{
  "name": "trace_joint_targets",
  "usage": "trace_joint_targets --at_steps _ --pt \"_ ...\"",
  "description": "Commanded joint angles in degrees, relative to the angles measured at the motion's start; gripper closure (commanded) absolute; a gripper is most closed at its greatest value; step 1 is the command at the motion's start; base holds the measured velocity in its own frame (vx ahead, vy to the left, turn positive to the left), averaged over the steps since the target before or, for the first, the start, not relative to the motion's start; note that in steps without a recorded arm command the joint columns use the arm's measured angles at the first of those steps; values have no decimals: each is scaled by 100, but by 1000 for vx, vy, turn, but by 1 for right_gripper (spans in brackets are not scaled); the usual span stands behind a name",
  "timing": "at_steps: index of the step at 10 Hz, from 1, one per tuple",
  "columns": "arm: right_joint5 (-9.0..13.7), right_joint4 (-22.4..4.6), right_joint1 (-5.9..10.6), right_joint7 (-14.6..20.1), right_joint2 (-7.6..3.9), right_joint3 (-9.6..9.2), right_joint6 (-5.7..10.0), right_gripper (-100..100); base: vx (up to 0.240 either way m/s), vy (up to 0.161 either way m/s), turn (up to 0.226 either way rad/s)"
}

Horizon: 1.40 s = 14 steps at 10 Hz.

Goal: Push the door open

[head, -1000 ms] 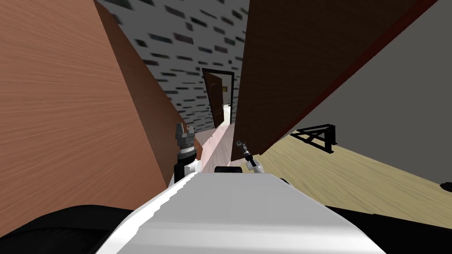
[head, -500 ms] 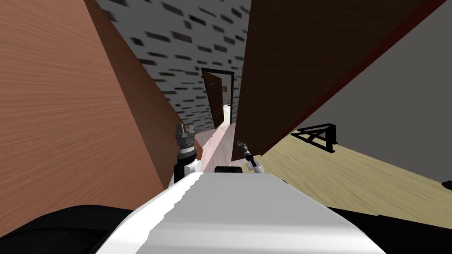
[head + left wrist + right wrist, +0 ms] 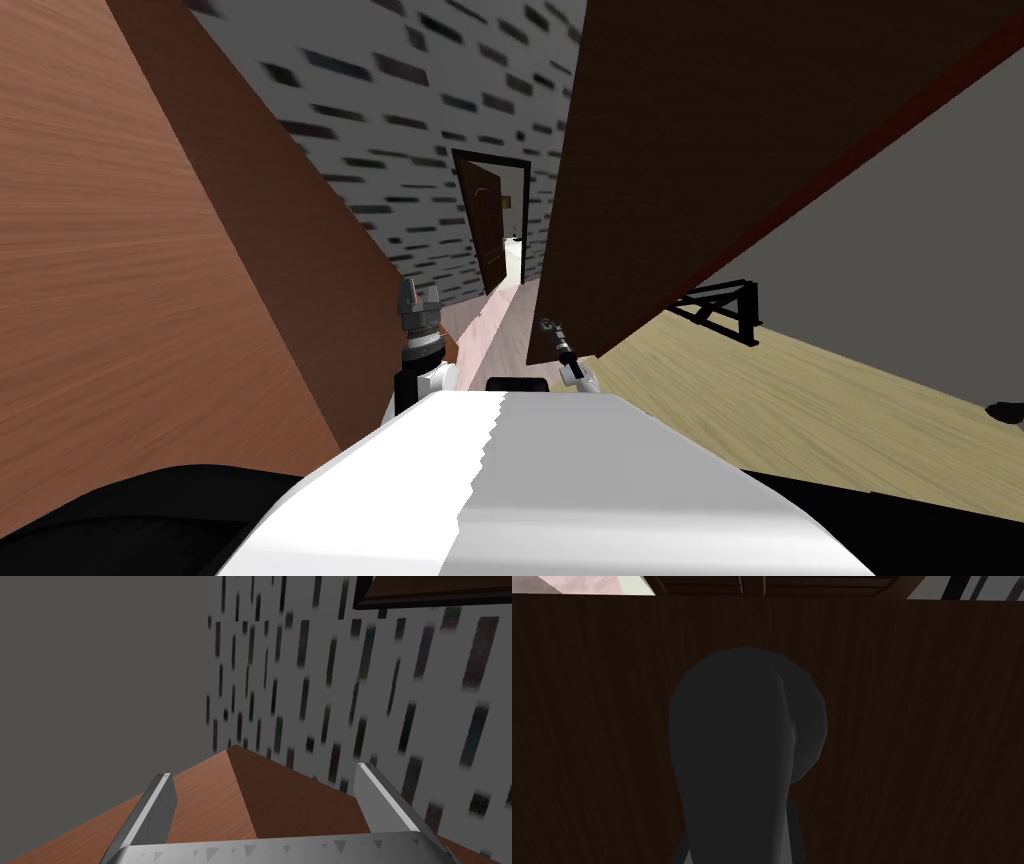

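One second on, the dark brown door [image 3: 700,150] on our right has swung wider at our right claw [image 3: 548,328], whose grip we cannot tell, so the push seems to be working, while our left claw [image 3: 419,298] hangs released

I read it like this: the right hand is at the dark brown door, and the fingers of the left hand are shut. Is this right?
Not fully. The fingers of the left hand are open, not shut: the left wrist view shows them standing well apart. The rest holds: the right hand is at the dark brown door.
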State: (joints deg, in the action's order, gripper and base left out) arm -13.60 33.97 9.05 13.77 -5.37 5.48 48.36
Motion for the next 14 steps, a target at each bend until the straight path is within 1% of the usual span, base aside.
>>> trace_joint_targets --at_steps 1,4,7,8,9,10,14 --pt "109 -10 78 -78 -43 145 -17 100 190 121 -53" --pt "251 -27 82 -212 -22 323 -67 100 177 143 -65" --pt "367 -40 86 -319 0 467 -108 100 160 106 -52" --pt "388 -43 87 -339 5 494 -116 100 148 81 -42" --pt "374 -24 46 -323 -17 487 -136 100 64 23 -23" --pt "429 -25 50 -363 -40 573 -137 100 127 19 -40" --pt "529 -33 41 -437 -61 728 -144 100 174 58 -44"
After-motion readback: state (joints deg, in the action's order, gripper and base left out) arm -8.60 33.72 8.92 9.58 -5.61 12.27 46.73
